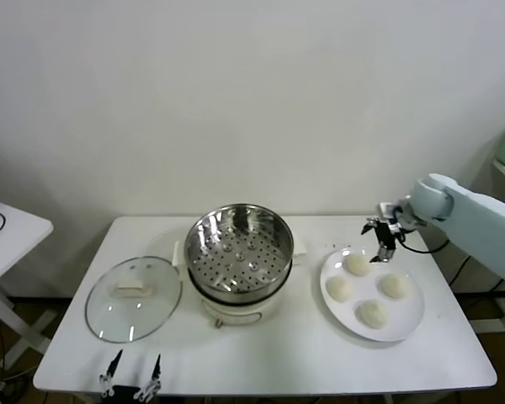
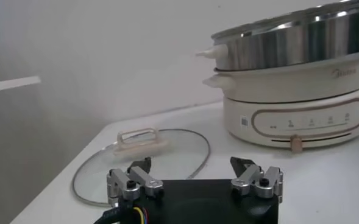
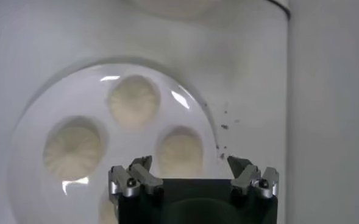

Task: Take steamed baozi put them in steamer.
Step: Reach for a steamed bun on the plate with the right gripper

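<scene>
Several cream-white baozi (image 1: 357,264) lie on a flat white plate (image 1: 408,318) at the table's right. The shiny steel steamer (image 1: 238,248) stands empty on its cream pot base (image 1: 236,316) at the table's middle. My right gripper (image 1: 382,252) is open and empty, hovering well above the plate's far edge, by the nearest-back baozi. In the right wrist view its jaws (image 3: 190,163) stand wide apart over one baozi (image 3: 180,152), with two more (image 3: 133,100) beyond on the plate (image 3: 39,109). My left gripper (image 1: 133,374) is open and parked at the table's front edge.
The glass lid (image 1: 133,297) with its cream handle lies flat on the table left of the steamer; it also shows in the left wrist view (image 2: 144,152) before the open left gripper (image 2: 191,163), with the pot base (image 2: 301,115) beyond. Another white table (image 1: 4,231) stands far left.
</scene>
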Robot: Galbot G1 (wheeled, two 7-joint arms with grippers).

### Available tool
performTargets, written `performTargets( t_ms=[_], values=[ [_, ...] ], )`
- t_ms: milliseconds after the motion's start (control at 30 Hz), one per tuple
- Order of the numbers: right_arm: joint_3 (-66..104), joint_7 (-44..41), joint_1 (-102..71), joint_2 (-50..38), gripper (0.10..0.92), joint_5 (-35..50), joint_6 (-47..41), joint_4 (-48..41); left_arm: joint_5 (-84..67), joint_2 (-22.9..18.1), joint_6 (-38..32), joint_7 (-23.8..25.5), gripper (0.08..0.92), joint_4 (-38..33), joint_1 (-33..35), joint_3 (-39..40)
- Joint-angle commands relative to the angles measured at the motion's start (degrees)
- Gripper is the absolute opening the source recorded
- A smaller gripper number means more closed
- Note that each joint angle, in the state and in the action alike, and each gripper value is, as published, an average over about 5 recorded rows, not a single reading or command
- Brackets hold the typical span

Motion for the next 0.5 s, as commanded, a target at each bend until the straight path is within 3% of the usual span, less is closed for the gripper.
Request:
performTargets(
  t_ms=[33,500],
  values=[
    [-10.71,-5.79,5.08,12.17,0.823,2.48,1.73,-16.02,-0.15,0.0,-0.02,0.07,0.823,0.28,-0.1,-0.42],
    [-3.44,-5.99,-2.37,14.06,0.823,-1.63,3.01,-20.97,0.43,0.01,-0.72,-0.07,0.823,2.65,-0.52,-1.03]
  ],
)
